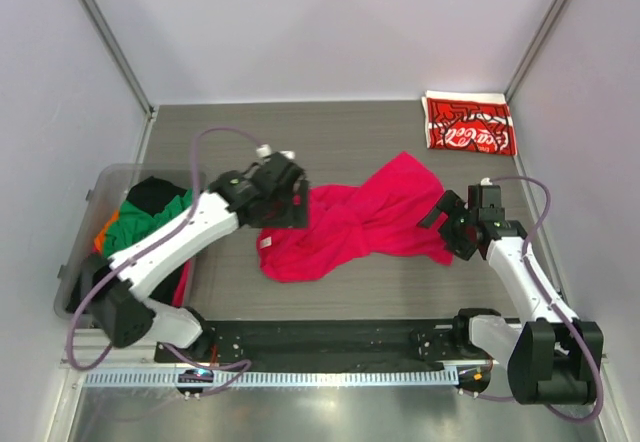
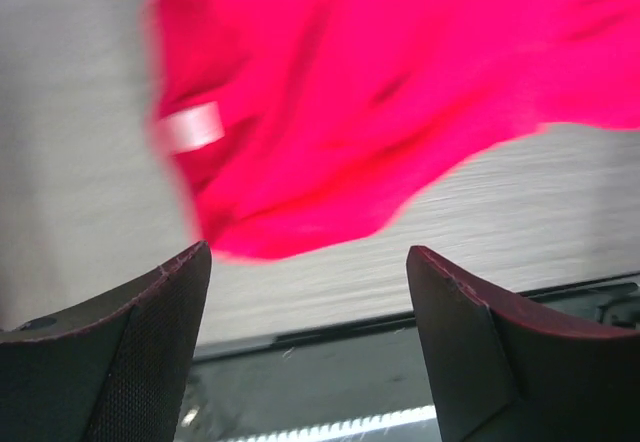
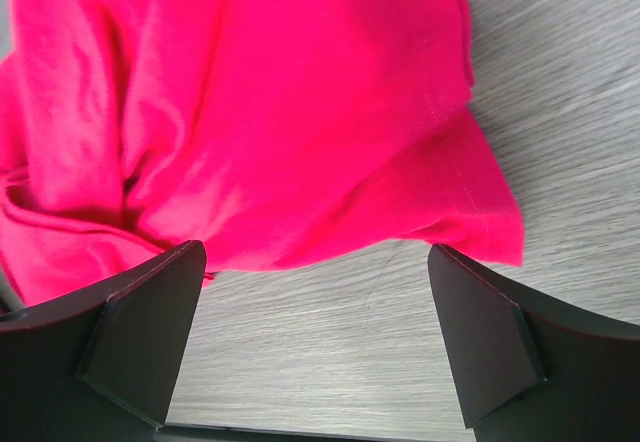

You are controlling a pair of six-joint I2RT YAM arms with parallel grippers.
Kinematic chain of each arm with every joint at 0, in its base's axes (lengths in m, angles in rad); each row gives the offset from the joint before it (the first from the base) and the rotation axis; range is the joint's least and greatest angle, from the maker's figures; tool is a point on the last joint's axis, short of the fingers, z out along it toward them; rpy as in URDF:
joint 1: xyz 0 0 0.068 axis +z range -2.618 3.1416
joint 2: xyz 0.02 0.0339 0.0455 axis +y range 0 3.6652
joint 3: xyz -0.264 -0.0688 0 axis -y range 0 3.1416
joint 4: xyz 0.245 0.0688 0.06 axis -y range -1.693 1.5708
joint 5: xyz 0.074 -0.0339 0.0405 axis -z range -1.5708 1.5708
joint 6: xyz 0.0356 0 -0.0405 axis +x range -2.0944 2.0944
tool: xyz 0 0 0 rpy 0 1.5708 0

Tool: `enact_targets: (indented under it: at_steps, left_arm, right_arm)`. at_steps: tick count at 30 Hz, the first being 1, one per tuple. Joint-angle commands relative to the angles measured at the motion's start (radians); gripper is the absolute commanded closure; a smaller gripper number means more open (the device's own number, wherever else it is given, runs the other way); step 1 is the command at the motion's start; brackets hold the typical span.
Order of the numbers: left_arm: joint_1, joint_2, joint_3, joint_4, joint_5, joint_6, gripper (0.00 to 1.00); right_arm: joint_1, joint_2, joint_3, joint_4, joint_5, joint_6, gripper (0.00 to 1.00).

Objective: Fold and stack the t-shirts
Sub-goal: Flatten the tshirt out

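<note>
A crimson-pink t-shirt (image 1: 355, 224) lies crumpled and twisted in the middle of the table. My left gripper (image 1: 296, 202) hovers at its left end, open. In the left wrist view the shirt (image 2: 380, 102) and its white neck label (image 2: 190, 127) lie beyond the empty left gripper (image 2: 308, 252). My right gripper (image 1: 440, 220) is at the shirt's right end, open. In the right wrist view the shirt's hem (image 3: 300, 112) lies just ahead of the right gripper (image 3: 315, 252), with bare table between the fingers. A folded red t-shirt with white Coca-Cola print (image 1: 468, 124) sits at the back right corner.
A clear plastic bin (image 1: 110, 174) at the table's left edge holds green (image 1: 140, 224), black (image 1: 155, 192) and orange (image 1: 103, 232) t-shirts, and the left arm reaches over it. White walls close in the back and sides. A black rail (image 1: 320, 340) runs along the near edge.
</note>
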Motion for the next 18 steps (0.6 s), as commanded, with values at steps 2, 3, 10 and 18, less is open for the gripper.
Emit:
enact_targets:
  at_steps: [2, 3, 10, 18]
  left_arm:
    - [-0.208, 0.233, 0.184, 0.147, -0.023, 0.063, 0.22]
    - [-0.234, 0.281, 0.215, 0.153, -0.023, 0.071, 0.23]
    - [-0.375, 0.665, 0.463, 0.117, -0.064, 0.041, 0.25]
    - [-0.411, 0.89, 0.583, 0.057, -0.145, 0.021, 0.23]
  right_arm:
    - [-0.004, -0.074, 0.015, 0.014, -0.005, 0.001, 0.01]
    - [-0.004, -0.08, 0.02, 0.01, -0.003, 0.001, 0.01]
    - [-0.004, -0.132, 0.04, -0.041, -0.003, 0.003, 0.01]
    - [-0.004, -0.152, 0.024, -0.061, -0.017, -0.002, 0.01]
